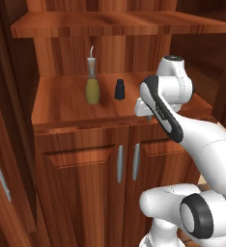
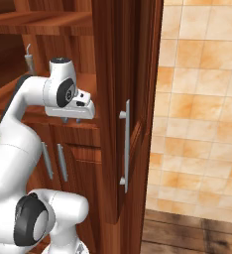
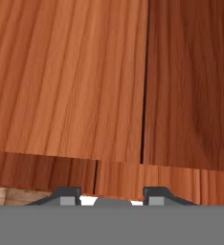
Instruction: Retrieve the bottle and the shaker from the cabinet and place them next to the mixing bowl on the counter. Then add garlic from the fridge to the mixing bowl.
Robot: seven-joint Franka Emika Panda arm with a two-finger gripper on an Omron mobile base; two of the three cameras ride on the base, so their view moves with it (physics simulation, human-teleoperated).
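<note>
The bottle (image 1: pixel 92 83) and the shaker (image 1: pixel 119 89) are seen upright, side by side around the middle of the cabinet (image 1: pixel 81 159) shelf. The empty gripper (image 2: pixel 71 119), jaws narrowed, is held over the shelf's front right corner; both lie leftward and deeper in.

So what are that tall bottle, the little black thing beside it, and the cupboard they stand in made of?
The bottle looks like clear glass: olive-yellow liquid shows through it, and a thin pale spout tops it. The shaker is plain matte black, perhaps plastic or ceramic; the picture leaves that open. The cabinet looks like polished reddish-brown wood with visible grain, and its door handles look like brushed metal.
</note>
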